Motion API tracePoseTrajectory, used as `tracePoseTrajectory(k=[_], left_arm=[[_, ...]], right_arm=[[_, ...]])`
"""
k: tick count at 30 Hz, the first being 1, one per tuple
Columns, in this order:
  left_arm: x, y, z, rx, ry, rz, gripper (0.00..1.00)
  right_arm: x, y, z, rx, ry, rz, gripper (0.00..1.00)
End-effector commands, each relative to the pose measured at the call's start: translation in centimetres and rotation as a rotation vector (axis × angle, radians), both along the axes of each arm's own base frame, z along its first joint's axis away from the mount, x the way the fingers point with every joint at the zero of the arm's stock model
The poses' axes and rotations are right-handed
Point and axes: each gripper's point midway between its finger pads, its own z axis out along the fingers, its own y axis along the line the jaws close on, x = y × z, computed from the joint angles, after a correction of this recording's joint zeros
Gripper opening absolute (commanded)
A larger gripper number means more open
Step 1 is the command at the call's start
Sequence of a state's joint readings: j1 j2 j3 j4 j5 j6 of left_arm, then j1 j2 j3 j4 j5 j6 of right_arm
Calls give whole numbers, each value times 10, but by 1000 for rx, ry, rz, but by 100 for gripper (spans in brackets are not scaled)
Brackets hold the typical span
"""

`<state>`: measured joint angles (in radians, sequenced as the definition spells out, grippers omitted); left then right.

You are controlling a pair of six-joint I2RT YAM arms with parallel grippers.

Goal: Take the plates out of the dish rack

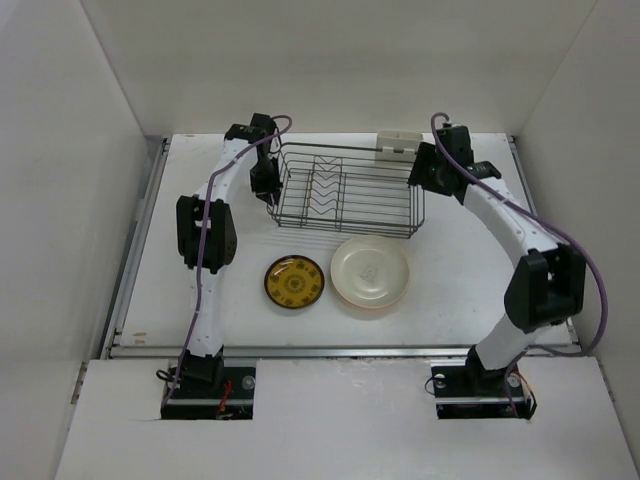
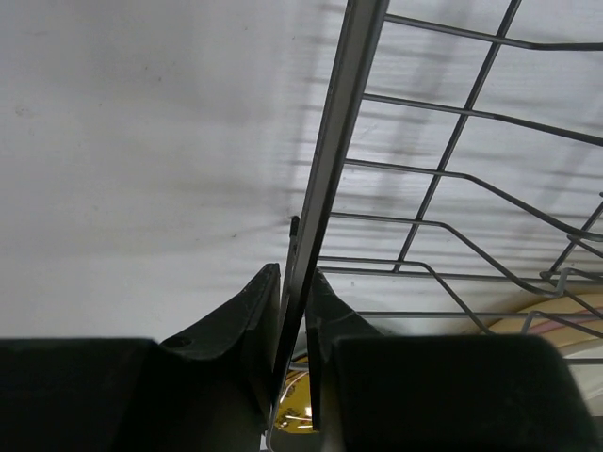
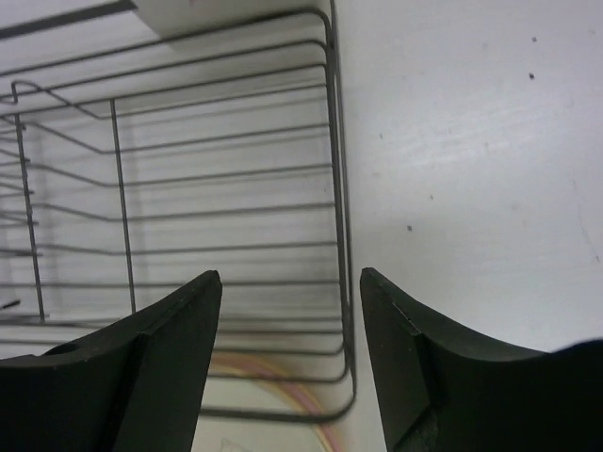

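Small plate (image 1: 294, 281) left of large plate (image 1: 370, 272) (both before the dish rack (image 1: 345, 216)).

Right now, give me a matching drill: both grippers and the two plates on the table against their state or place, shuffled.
Column one:
1. left gripper
2. right gripper
3. amber patterned plate
4. cream plate

Column two:
A. open, still above the dish rack right-end wire
B. on the table in front of the rack, the left one
C. shut on the rack's left rim
D. on the table in front of the rack, the right one

Pairs: 1-C, 2-A, 3-B, 4-D
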<state>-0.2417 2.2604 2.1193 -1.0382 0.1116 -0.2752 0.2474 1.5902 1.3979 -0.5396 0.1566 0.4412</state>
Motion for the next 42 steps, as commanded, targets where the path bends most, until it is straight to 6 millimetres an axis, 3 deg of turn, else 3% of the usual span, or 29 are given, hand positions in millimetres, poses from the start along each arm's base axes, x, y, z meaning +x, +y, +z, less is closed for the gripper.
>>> tracePoseTrajectory(k=[1,2,4,5,6,8,11,14,16,17,21,26,27,28,31,34,35,39,42], left_arm=[[8,-5,0,-5,12,38,0],[10,-1,-1,-5,12,47,0],[6,-2,-8,-10,29,45,0],[6,2,-10,-10,39,63,0],[6,2,-10,-10,40,63,0],[5,1,-10,-20,42,60,0],[5,1,-10,-20,42,60,0],[7,0,-9,-22,33,60,0],[7,1,-10,-20,32,51,0],[8,2,-10,-12,30,54,0],[8,4,-10,-3,28,56,0],[9,8,-10,-3,28,65,0],[9,8,-10,-3,28,65,0],[9,8,-10,-3,28,65,0],[9,8,-10,-1,26,55,0],[9,9,-10,2,25,43,0],[9,9,-10,2,25,43,0],[20,13,-6,33,-17,1,0],[38,22,-8,96,-63,-10,0]], right_arm=[[44,4,6,-2,-69,33,65],[60,3,-3,8,-58,32,60],[72,2,-15,11,-38,31,47],[80,-2,-14,12,-44,20,44],[87,-4,-29,-7,-20,4,42],[92,-8,-36,-31,-12,-5,35],[99,-7,-41,-39,-8,1,30],[97,-7,-40,-41,4,1,33],[95,-6,-4,-28,-65,14,47],[91,-7,3,-37,-78,23,51],[78,-28,40,-119,-139,-24,54],[71,-37,-8,-152,5,11,53],[74,-32,-32,-143,53,33,53],[75,-32,-42,-125,76,46,45],[78,-24,-78,-92,143,69,36],[89,-24,-91,-74,146,60,32],[93,-22,-90,-67,141,66,26],[116,-20,-76,-60,81,51,4],[139,-12,-65,-7,9,27,0]])
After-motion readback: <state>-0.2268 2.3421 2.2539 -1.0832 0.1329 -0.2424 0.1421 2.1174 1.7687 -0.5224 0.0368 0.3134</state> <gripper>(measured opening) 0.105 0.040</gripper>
